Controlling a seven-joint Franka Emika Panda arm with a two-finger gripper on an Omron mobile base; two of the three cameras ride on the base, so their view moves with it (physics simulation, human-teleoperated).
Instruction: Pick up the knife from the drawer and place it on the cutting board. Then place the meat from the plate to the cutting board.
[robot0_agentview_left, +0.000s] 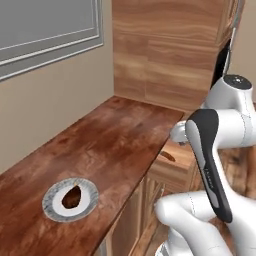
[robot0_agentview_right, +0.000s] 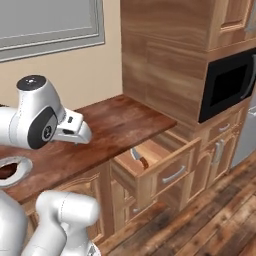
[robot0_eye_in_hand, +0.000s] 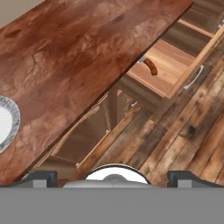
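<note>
The drawer (robot0_eye_in_hand: 178, 65) (robot0_agentview_right: 165, 162) (robot0_agentview_left: 175, 165) stands pulled out below the counter's front edge. In it lies the knife (robot0_eye_in_hand: 150, 66) (robot0_agentview_right: 139, 159) (robot0_agentview_left: 168, 156), brown handle showing and the blade partly under the counter lip. On the counter the grey-rimmed plate (robot0_agentview_left: 52, 202) (robot0_eye_in_hand: 11, 127) (robot0_agentview_right: 20, 162) holds the dark meat (robot0_agentview_left: 72, 197). My gripper (robot0_eye_in_hand: 111, 177) (robot0_agentview_right: 82, 135) hovers open above the counter's front edge, between plate and drawer, touching nothing. Its fingertips (robot0_eye_in_hand: 40, 177) sit far apart with nothing between them. The cutting board is out of view.
A tall wooden cabinet wall (robot0_agentview_left: 160, 55) closes the counter's far end. A black microwave (robot0_agentview_right: 230, 82) sits above the drawer's side. Cabinet doors (robot0_eye_in_hand: 85, 133) run under the counter, with plank floor (robot0_eye_in_hand: 183, 135) in front.
</note>
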